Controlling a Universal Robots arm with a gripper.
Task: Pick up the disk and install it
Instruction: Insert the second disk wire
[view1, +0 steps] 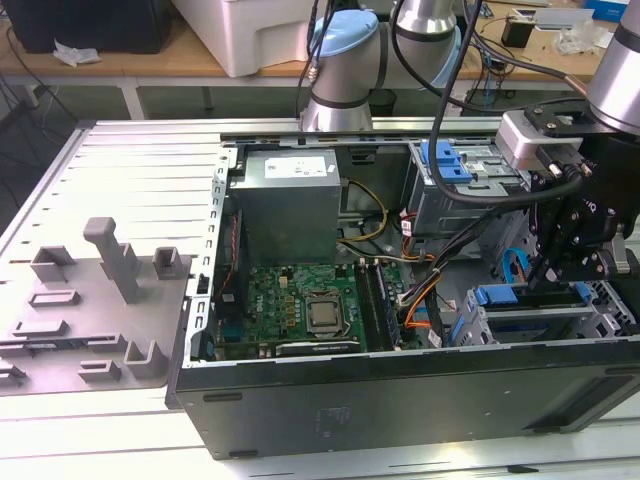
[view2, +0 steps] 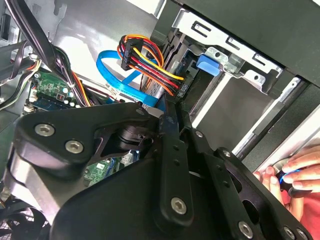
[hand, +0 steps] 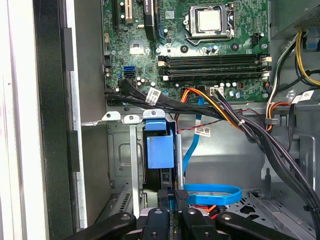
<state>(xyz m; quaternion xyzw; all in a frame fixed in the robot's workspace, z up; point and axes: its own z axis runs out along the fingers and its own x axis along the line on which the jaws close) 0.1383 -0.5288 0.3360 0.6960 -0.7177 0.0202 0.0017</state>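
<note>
The disk (hand: 160, 150), framed by its blue caddy, stands edge-on in a slot of the metal drive cage (hand: 122, 150). In the exterior view the disk (view1: 530, 296) is a blue bar in the cage at the case's front corner, on the exterior view's right. My gripper (hand: 173, 194) sits right at the disk's outer end, fingers drawn close with a thin blue edge between them. From outside, the gripper (view1: 552, 280) hangs straight over the cage. One black finger (view2: 169, 115) points toward the cage in the second wrist view.
The open case holds a grey power supply box (view1: 290, 200), a motherboard (view1: 300, 310) and a bare blue bracket (view1: 445, 160). An orange-yellow cable bundle (view2: 150, 60) and a blue flat cable (hand: 210, 192) run close to the cage. A person's hand (view2: 295, 175) rests beside the case.
</note>
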